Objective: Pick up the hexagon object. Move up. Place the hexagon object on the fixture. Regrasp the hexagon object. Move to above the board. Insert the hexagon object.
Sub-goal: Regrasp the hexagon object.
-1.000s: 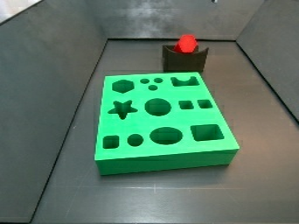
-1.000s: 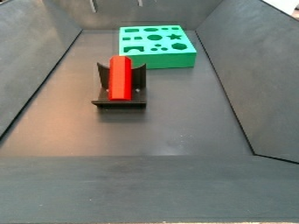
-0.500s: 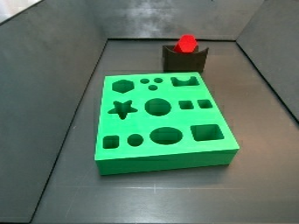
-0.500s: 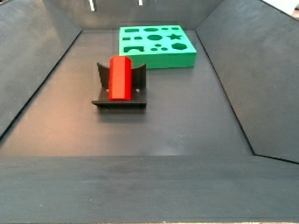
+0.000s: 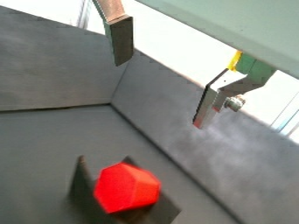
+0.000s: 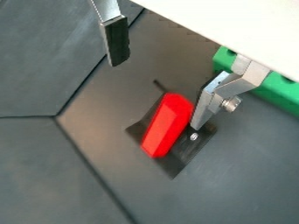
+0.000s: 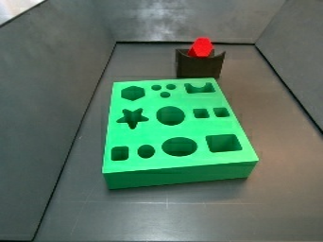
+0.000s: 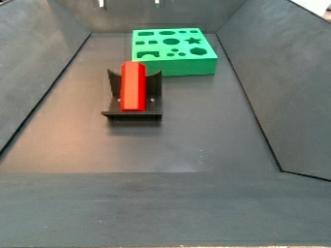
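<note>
Dark grey surface [image 8: 195, 136] throughout, walled by sloping grey panels on each side. Largest on it, the board [image 7: 175, 132], bright green, lying flat, its top cut with a star, circles, squares, an oval and a hexagon; seen again towards the far end in a side view [image 8: 172, 50], and as a green corner past one finger in a wrist view [image 6: 272, 86]. Next in size, the fixture [image 8: 131, 107], dark and notched, standing on the surface well apart from the board in a side view, and just behind the board's far edge in a side view [image 7: 199, 64]. Cradled in its notch, the hexagon object [image 8: 132, 85], bright red, lying lengthwise along the fixture; only its end face showing above the notch in a side view [image 7: 201, 45], a faceted end turned to the camera in a wrist view [image 5: 126, 186], the long side showing in a wrist view [image 6: 166, 124]. Above it, the gripper [image 6: 160, 68], open wide, holding nothing, its silver fingers [image 5: 121, 38] clear of the peg in both wrist views, touching neither peg nor fixture. Only its fingertips visible in one side view, at the top edge.
</note>
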